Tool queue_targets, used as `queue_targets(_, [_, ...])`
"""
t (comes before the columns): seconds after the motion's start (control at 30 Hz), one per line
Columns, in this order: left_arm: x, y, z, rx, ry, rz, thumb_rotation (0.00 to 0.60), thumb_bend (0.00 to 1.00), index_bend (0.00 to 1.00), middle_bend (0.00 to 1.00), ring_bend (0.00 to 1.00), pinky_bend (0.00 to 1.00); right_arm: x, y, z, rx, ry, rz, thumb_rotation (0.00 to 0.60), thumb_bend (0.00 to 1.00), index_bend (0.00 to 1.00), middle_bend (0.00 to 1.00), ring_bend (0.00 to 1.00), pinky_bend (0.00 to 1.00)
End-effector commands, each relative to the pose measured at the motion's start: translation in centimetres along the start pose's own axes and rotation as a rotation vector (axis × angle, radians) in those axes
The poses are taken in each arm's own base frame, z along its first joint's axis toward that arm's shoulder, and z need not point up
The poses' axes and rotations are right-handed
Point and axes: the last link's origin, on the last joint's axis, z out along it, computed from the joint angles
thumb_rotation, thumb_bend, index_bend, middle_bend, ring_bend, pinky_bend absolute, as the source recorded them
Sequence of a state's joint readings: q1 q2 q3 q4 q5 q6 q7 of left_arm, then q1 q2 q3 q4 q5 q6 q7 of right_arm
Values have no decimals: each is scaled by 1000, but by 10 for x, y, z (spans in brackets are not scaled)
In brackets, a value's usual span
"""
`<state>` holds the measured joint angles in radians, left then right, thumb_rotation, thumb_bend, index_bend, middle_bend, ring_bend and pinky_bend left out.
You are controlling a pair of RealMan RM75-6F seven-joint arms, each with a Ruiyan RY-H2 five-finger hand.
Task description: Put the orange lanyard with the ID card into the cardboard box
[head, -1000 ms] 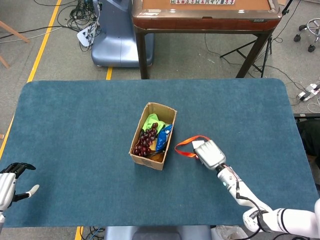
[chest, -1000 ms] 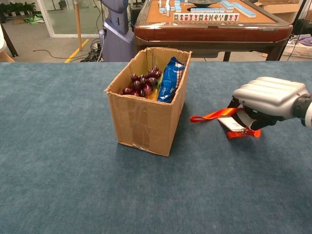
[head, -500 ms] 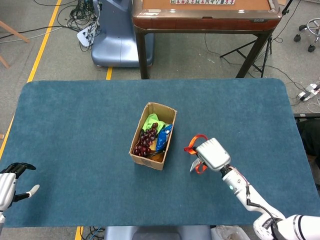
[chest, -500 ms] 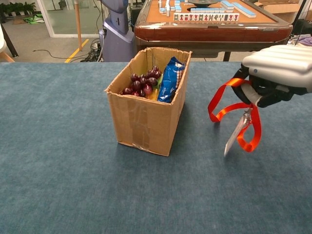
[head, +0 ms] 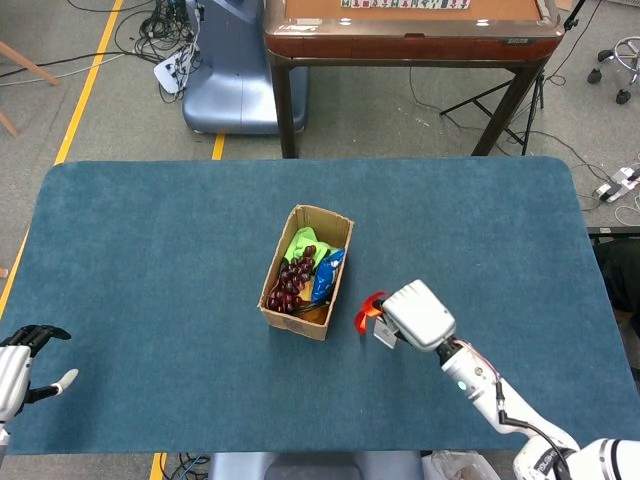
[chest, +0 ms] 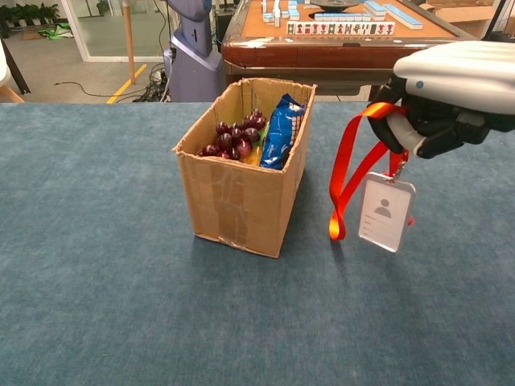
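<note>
My right hand (head: 416,314) (chest: 452,87) holds the orange lanyard (chest: 352,170) up in the air to the right of the cardboard box (chest: 238,193) (head: 293,317). The strap hangs in a long loop, and the white ID card (chest: 386,212) dangles from its clip, clear of the table. In the head view only a bit of the lanyard (head: 367,309) shows beside the hand. The box is open at the top and holds purple grapes (chest: 235,139), a blue packet (chest: 282,133) and something green (head: 300,243). My left hand (head: 20,370) hovers over the table's near left corner, fingers apart, holding nothing.
The blue cloth table (head: 150,260) carries only the box. Behind its far edge stand a wooden mahjong table (head: 410,30) and a blue-grey robot base (head: 235,75).
My right hand has lifted the lanyard off the table. The strap now hangs stretched out with the card facing the chest camera. The left hand is unmoved.
</note>
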<state>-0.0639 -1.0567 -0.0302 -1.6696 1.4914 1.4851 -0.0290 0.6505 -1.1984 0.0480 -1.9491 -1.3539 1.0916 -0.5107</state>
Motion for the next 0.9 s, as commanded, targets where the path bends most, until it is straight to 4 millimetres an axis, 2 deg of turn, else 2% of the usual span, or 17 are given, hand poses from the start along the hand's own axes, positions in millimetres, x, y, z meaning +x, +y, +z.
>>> queue_targets(0.03, [0,0,0,0,1,-1,600,161,398,385,281,423,7,-8,-2,32,6,5,600,856,714,1000,1000,1000])
queue_targets(0.5, [1,-1,0,5,6,-4,600,160,398,385,282,423,25,-47,-2,161,2,45,600,856,714,1000,1000,1000])
queue_targets(0.9, [5,-2,-1,7,16,-10,600,161,398,385,282,423,31,-86,2,286,-29,96,600,856,714,1000,1000,1000])
